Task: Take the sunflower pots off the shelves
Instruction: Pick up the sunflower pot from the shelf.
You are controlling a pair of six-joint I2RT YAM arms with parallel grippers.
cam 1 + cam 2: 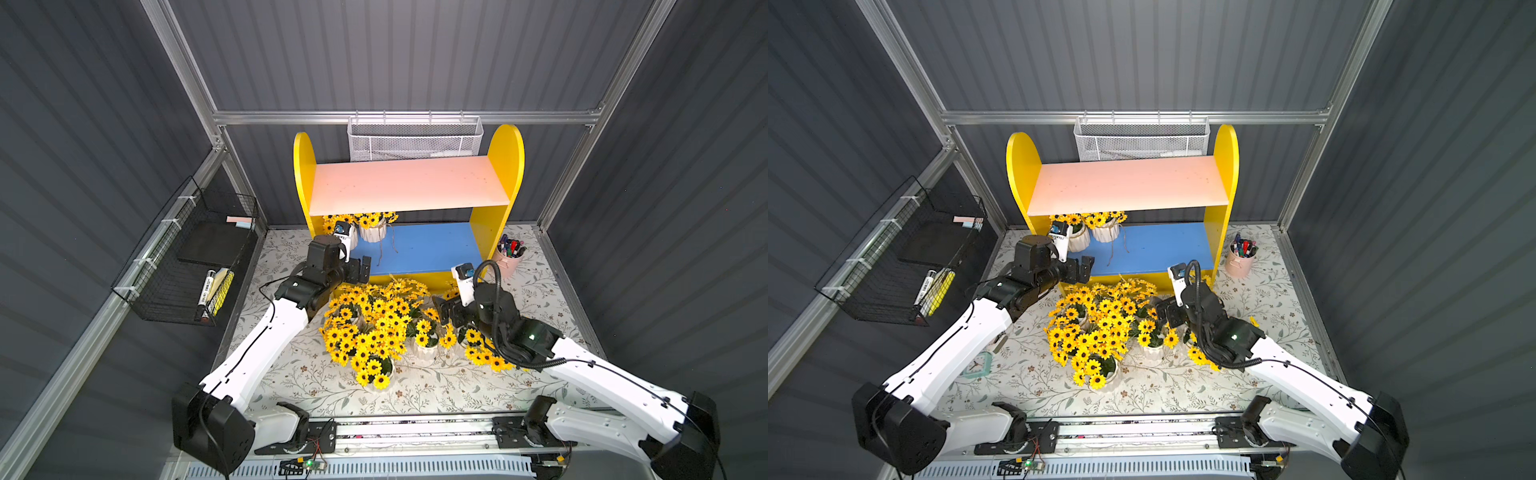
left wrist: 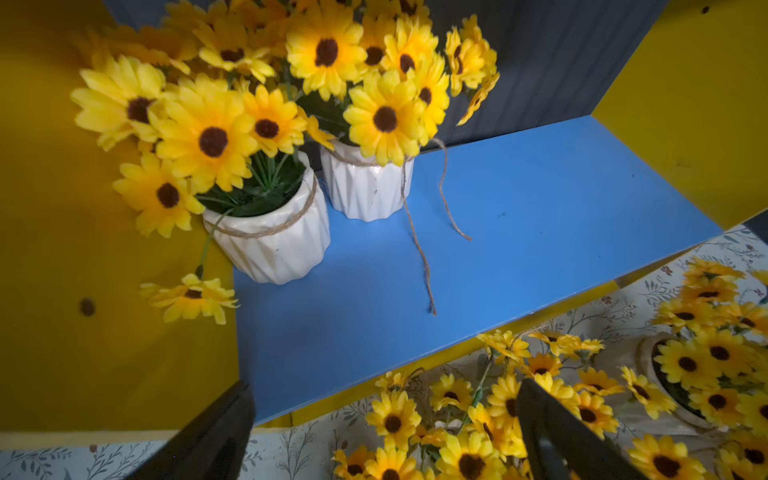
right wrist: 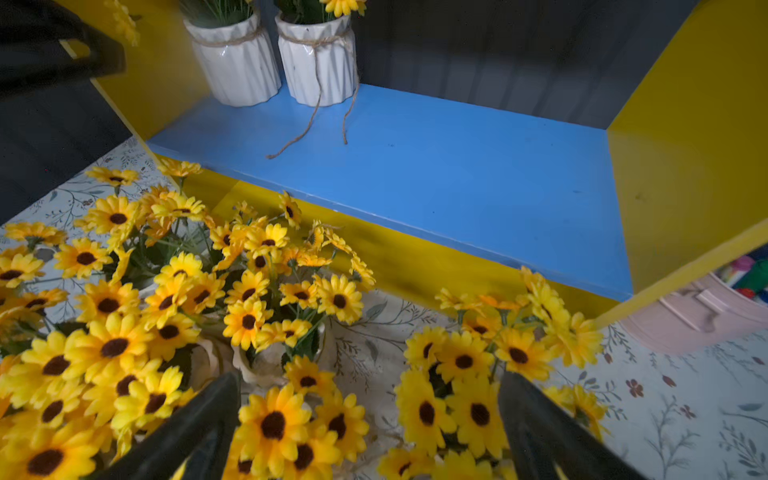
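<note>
Two sunflower pots (image 2: pixel 274 245) upright at the shelves' (image 1: pixel 505 166) left end, blue board (image 1: pixel 432 249); others massed on floral tablecloth (image 1: pixel 415 395) before the shelves, grey walls (image 1: pixel 395 54) around. Left gripper (image 2: pixel 382 432), right gripper (image 3: pixel 370 428): spread wide, empty.

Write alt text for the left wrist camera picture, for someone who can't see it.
Two white ribbed sunflower pots stand side by side on the blue lower board, in the corner against a yellow side panel, loose twine trailing from one. In the foreground, the left claw is open and empty, with more sunflowers on the floral tabletop.
</note>
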